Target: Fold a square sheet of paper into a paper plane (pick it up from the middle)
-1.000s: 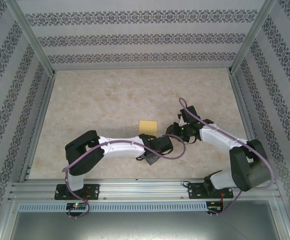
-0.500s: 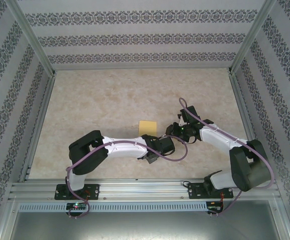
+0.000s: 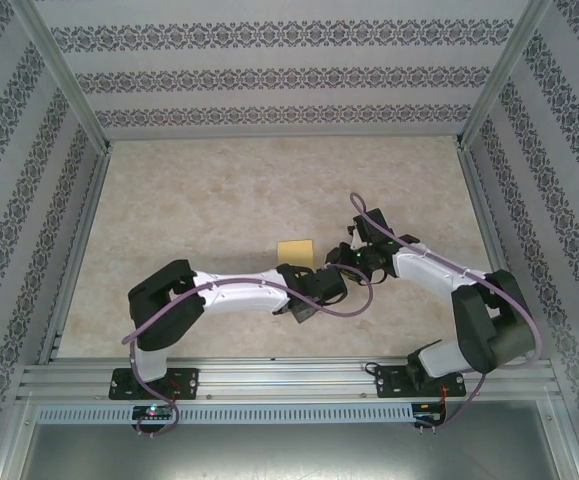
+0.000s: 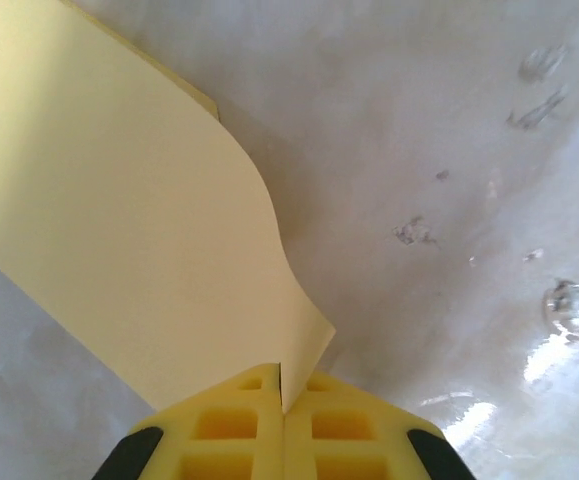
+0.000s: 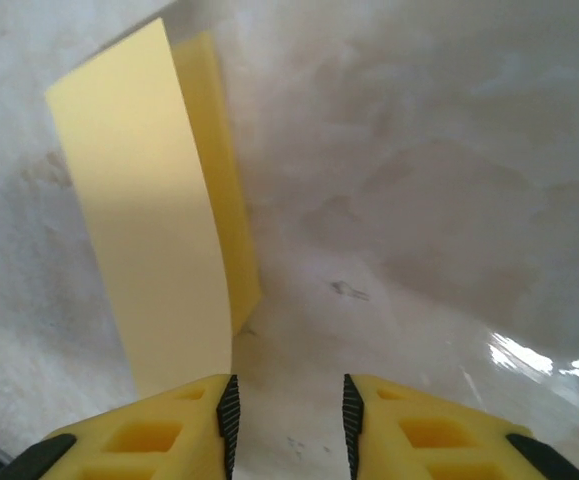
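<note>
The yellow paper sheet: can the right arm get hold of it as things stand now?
Probably yes. The right gripper is open close beside the sheet, with nothing between them. The left gripper already pinches one edge.

Robotics lab test cell. Aluminium posts (image 3: 64, 75) are framing wallpapered panels (image 3: 269, 80) around a marble-look table (image 3: 219, 200). A left arm (image 3: 239, 295) and a right arm (image 3: 434, 272) are sitting bolted to a slotted rail (image 3: 289, 378), trailing purple cables (image 3: 347, 311).
</note>
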`<state>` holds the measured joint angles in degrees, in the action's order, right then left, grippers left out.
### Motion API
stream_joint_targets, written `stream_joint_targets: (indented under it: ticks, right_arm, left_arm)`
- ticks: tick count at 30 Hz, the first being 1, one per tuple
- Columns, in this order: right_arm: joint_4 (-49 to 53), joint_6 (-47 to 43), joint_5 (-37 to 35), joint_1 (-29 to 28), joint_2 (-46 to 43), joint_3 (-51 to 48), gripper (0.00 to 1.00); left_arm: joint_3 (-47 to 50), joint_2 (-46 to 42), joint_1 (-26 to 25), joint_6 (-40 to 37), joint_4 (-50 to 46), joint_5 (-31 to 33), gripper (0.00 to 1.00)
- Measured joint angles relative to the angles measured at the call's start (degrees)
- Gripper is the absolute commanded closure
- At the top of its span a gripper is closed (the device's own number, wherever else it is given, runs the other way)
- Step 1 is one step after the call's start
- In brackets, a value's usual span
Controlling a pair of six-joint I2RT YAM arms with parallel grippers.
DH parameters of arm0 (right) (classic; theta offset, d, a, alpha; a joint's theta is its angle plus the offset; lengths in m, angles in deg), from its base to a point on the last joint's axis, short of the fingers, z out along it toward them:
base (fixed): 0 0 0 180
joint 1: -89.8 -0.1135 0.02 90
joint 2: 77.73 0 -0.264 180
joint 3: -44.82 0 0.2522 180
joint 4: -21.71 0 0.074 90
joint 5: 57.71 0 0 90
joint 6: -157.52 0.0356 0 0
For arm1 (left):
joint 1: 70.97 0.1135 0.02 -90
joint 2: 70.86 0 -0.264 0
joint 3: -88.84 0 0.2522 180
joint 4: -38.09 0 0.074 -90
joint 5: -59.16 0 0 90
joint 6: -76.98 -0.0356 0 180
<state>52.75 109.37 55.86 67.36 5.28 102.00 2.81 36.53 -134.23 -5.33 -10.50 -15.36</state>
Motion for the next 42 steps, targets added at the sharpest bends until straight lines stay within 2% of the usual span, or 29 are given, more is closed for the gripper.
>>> stream_joint_targets:
  ticks: [7, 13, 18, 27, 30, 32, 37, 42]
  right_arm:
    - [-2.8, -0.2, 1.8, -1.5, 5.2, 5.2, 0.8]
    - [-4.1, -0.5, 4.0, -3.3, 11.5, 10.1, 0.82]
    - [-4.3, -1.4, 5.8, -4.5, 16.4, 14.0, 0.86]
    - [-2.4, -3.6, 6.0, -6.0, 23.5, 20.1, 0.88]
    - [-1.4, -4.7, 5.7, -6.7, 25.6, 20.7, 0.88]
    - [-0.5, -5.2, 5.3, -7.1, 26.6, 20.7, 0.89]
    - [0.7, -6.3, 4.8, -7.4, 27.5, 21.0, 0.9]
    - [0.7, -6.3, 4.7, -7.3, 27.5, 21.0, 0.9]
  left_arm:
    - [3.8, -5.6, 8.1, 0.5, 3.0, -15.0, 1.0]
    - [6.9, -6.4, 13.7, 2.0, 5.3, -26.6, 1.0]
    - [8.4, -6.4, 16.2, 3.1, 5.9, -33.4, 1.0]
    - [8.8, -6.4, 17.2, 4.2, 6.9, -39.5, 0.98]
    - [8.8, -6.4, 17.5, 4.4, 7.4, -40.4, 0.94]
    - [8.8, -6.4, 17.6, 4.4, 7.5, -40.6, 0.93]
    - [8.8, -6.4, 17.6, 4.3, 7.5, -40.0, 0.81]
    - [8.8, -6.9, 17.6, 4.4, 7.4, -39.2, 0.8]
